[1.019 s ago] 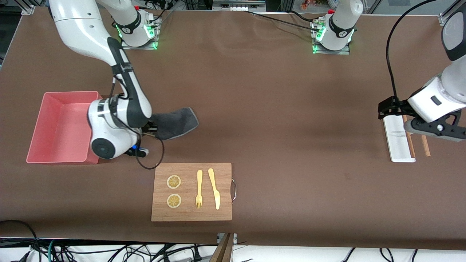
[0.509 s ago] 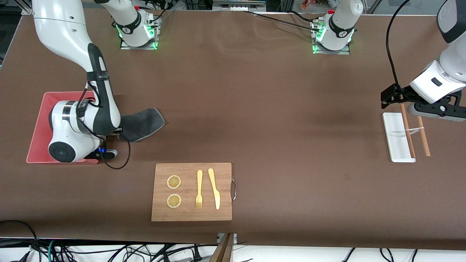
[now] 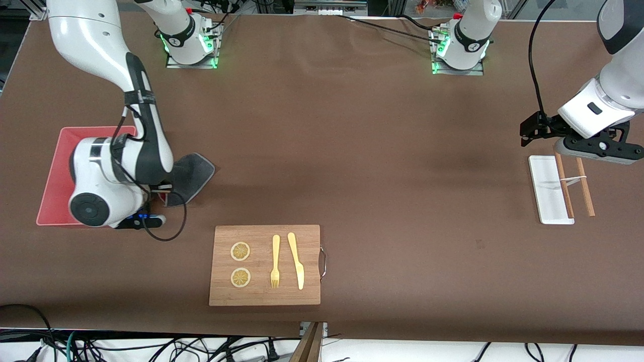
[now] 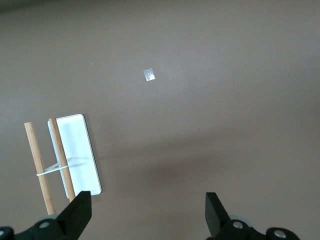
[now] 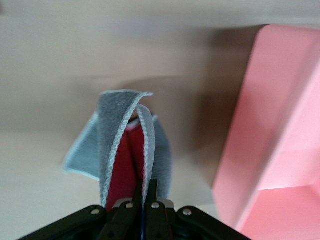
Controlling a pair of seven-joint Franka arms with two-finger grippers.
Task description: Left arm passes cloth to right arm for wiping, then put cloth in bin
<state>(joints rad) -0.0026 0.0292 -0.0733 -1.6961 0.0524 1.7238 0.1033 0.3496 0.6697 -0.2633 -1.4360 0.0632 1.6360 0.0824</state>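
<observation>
Brown paper covers the whole table, and at the right arm's end of it the cloth (image 3: 193,173) hangs folded from the right gripper (image 3: 160,190), whose fingers are pressed together on its edge; the right wrist view shows grey outer faces with the red-pink face pinched inside. Over the last second the right arm (image 3: 126,161) has carried the cloth from open table toward the bin (image 3: 53,173), so that the wrist now sits over the bin's wall while the cloth itself trails just beside it, apparently not yet above the opening, though the arm hides the exact edge. Still, the wiping looks unfinished and the drop-off not begun; what is left is the wiping, then travel over the bin and a release. Nearer the front camera lies the wooden cutting board (image 3: 265,265) with two lemon slices (image 3: 240,251), a fork (image 3: 275,261) and a knife (image 3: 296,260), all untouched. Well apart, at the other end, the left gripper (image 4: 147,212) waits with fingers spread and empty, having shifted slightly, over the table beside the white tray (image 3: 548,193) and the chopsticks (image 3: 583,186).
</observation>
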